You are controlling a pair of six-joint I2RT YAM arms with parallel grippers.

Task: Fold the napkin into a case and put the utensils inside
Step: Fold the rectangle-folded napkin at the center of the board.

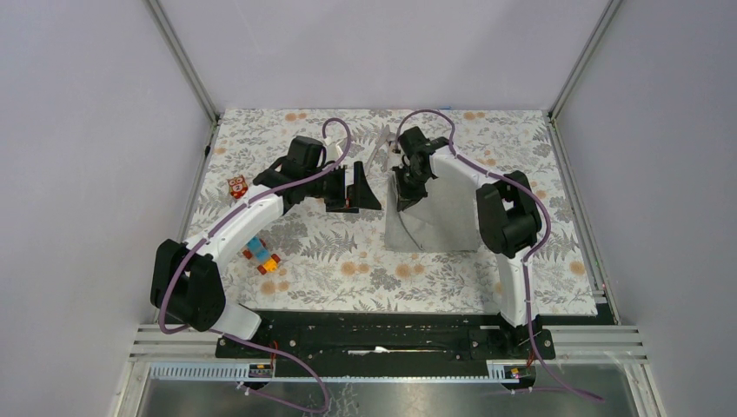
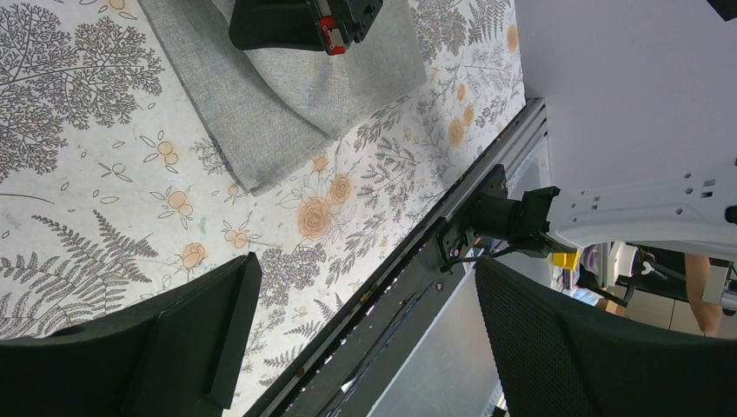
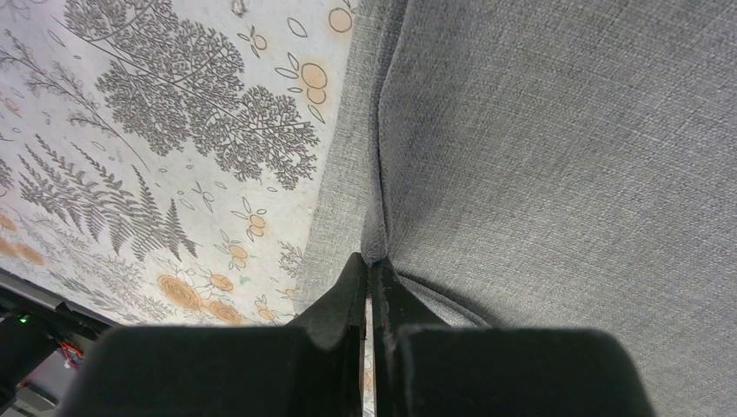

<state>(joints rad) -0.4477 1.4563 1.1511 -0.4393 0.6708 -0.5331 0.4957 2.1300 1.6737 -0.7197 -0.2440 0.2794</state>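
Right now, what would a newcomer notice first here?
The grey napkin, right of centre on the floral tablecloth, with the right gripper pinched shut on a raised fold of it. The left gripper hovers wide open just left of it, empty. Colourful blocks lie near the tablecloth's left edge.

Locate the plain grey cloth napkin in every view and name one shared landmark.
Top external: plain grey cloth napkin right of centre.
Left wrist: the napkin at top centre.
Right wrist: the napkin fills the right side, a fold pinched by the right end effector.
Shared landmark: the floral-patterned tablecloth under it.
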